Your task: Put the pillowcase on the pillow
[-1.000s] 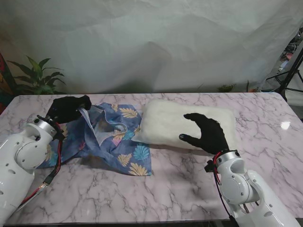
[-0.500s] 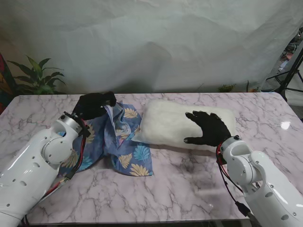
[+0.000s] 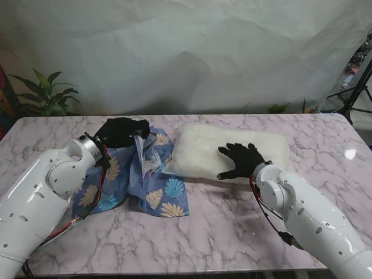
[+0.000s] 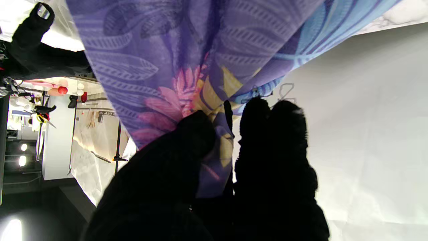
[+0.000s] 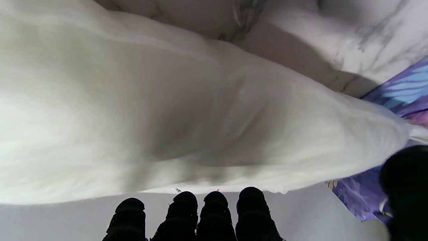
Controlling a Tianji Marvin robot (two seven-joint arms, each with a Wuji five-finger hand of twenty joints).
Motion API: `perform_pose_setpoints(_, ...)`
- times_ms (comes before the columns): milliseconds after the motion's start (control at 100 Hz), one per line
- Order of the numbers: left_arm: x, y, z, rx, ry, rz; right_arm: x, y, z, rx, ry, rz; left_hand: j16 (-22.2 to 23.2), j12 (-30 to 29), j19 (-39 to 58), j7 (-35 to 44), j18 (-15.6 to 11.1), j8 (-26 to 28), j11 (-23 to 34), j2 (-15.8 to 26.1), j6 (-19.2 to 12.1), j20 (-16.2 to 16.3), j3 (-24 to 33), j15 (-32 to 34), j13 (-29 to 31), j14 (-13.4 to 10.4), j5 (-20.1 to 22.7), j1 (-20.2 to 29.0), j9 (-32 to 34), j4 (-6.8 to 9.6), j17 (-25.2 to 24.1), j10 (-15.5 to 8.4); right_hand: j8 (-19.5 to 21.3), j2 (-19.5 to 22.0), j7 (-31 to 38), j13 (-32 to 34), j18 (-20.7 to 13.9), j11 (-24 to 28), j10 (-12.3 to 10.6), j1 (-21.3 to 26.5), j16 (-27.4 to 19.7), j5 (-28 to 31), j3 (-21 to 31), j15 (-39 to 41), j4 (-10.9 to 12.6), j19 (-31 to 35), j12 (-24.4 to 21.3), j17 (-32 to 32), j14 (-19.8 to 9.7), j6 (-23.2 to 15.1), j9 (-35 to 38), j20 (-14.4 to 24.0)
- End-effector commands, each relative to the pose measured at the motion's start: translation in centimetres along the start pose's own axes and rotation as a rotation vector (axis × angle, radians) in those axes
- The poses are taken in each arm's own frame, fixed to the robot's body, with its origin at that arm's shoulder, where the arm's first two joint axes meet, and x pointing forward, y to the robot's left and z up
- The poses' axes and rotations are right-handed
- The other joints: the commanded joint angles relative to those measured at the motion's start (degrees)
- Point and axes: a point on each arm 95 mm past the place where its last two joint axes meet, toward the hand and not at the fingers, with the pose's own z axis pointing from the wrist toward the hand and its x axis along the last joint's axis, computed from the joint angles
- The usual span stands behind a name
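A blue pillowcase with a leaf print lies crumpled on the marble table, left of a white pillow. My left hand, in a black glove, is shut on the pillowcase's far edge and holds it lifted; the left wrist view shows the cloth pinched between thumb and fingers. My right hand lies over the pillow's near edge with fingers spread. In the right wrist view the pillow fills the picture above my fingertips, with a corner of pillowcase beside it.
A potted plant stands off the table's far left corner. A white backdrop hangs behind the table. A black tripod stands at the far right.
My left hand has carried the pillowcase edge rightward towards the pillow, bunching the cloth. My right hand has come down and a little left over the pillow's near edge.
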Motion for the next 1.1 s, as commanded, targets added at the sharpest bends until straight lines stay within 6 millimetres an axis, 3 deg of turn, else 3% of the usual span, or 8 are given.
perform_pose_setpoints(0,-0.6,-0.3,-0.6,-0.034,-0.002,0.026,0.2,-0.3,0.9,0.012,0.007,-0.004,-0.03,1.22,-0.90,2.38,-4.34,-0.37,0.23,-1.17,-0.87,0.56,3.10,-0.66,2.52,1.79,1.19,0.76,2.60,-0.41,-0.50,-2.93,-1.04,-2.42,-1.56,-1.94,1.89,-1.43,0.74,-2.68,-0.92,0.21,1.30,-3.39,-1.32,-1.53,-0.69,-0.45,1.13,-0.11,-1.73,-1.55)
perform_pose_setpoints(380,-3.3,0.3,-3.1,-0.133,-0.042,0.056,-0.9,-1.8,4.0,0.086,-0.062,-0.095,-0.20,1.29,-0.85,2.41,-4.38,-0.45,0.03,-1.14,-1.05,0.56,2.87,-0.71,2.47,1.65,1.19,0.73,2.71,-0.36,-0.66,-2.97,-1.04,-5.90,-1.55,-2.08,7.40,-1.41,-0.02,1.22,-0.14,0.21,1.47,-2.93,-1.64,0.36,-0.69,-1.22,4.09,-1.43,-1.68,0.06)
perform_pose_setpoints(490,-3.7,0.7,-3.5,-0.136,-0.057,0.044,-1.7,-2.2,4.0,0.071,-0.106,-0.122,-0.24,1.25,-0.86,2.40,-4.37,-0.48,-0.04,-1.11,-1.03,0.55,2.86,-0.73,2.49,1.64,1.17,0.72,2.69,-0.35,-0.67,-2.96,-1.04,-6.92,-1.55,-2.05,8.91,-1.41,-0.72,3.50,4.23,0.21,0.47,-2.61,-1.77,7.45,-0.68,-4.60,5.06,-1.19,-1.63,12.61)
perform_pose_setpoints(550,-3.8,1.0,-3.7,-0.136,-0.064,0.032,-2.1,-2.5,3.9,0.056,-0.132,-0.132,-0.30,1.23,-0.86,2.37,-4.38,-0.52,-0.07,-1.09,-1.07,0.54,2.84,-0.77,2.46,1.56,1.11,0.73,2.71,-0.34,-0.67,-2.97,-1.04,-8.11,-1.55,-0.46,9.87,-1.22,-1.47,5.52,6.05,0.21,0.16,-1.81,-1.71,14.65,-0.50,-5.77,5.74,-1.28,-1.44,14.51)
perform_pose_setpoints(580,-3.8,1.2,-3.7,-0.135,-0.067,0.026,-2.3,-2.6,3.9,0.043,-0.144,-0.142,-0.32,1.23,-0.86,2.38,-4.36,-0.52,-0.07,-1.11,-1.06,0.53,2.82,-0.79,2.44,1.63,1.15,0.71,2.75,-0.35,-0.67,-2.94,-1.04,-8.64,-1.55,0.66,10.84,-0.58,-1.64,6.52,6.32,0.21,-0.01,-1.40,-1.65,24.74,0.30,-7.01,6.09,-1.18,-1.34,5.33)
perform_pose_setpoints(710,-3.8,2.1,-3.9,-0.140,-0.073,0.002,-2.9,-3.2,3.8,-0.005,-0.186,-0.176,-0.41,1.19,-0.86,2.38,-4.33,-0.58,-0.14,-1.07,-1.09,0.51,2.78,-0.80,2.44,1.58,1.11,0.67,2.75,-0.34,-0.67,-3.00,-1.03,-10.82,-1.55,5.30,12.99,1.41,-3.77,11.18,7.00,0.21,-1.48,2.26,-1.62,39.17,12.81,-5.34,6.58,-1.75,-1.00,1.18)
perform_pose_setpoints(890,-3.9,3.4,-4.0,-0.143,-0.086,-0.038,-3.6,-3.9,3.8,-0.045,-0.205,-0.191,-0.53,1.13,-0.86,2.38,-4.36,-0.68,-0.23,-1.02,-1.08,0.48,2.67,-0.78,2.48,1.55,1.03,0.57,2.76,-0.37,-0.69,-2.93,4.39,-11.86,2.67,8.06,13.71,4.79,-5.86,17.78,8.46,-0.33,-5.45,8.85,-0.68,48.53,25.56,-1.13,6.18,-5.41,-1.32,1.31)
perform_pose_setpoints(1090,-3.7,3.9,-4.1,-0.140,-0.105,-0.060,-2.8,-3.4,3.4,-0.173,-0.176,-0.193,-0.68,1.09,-0.93,2.42,-4.40,-0.79,-0.29,-0.97,-1.02,0.43,2.59,-0.79,2.39,1.57,1.00,0.61,2.79,-0.35,-0.77,-2.88,-1.03,-11.10,-1.57,7.20,12.52,2.78,-4.69,12.90,8.97,0.24,-2.62,9.68,-0.70,48.58,25.11,-1.90,5.72,-4.88,-1.19,1.69)
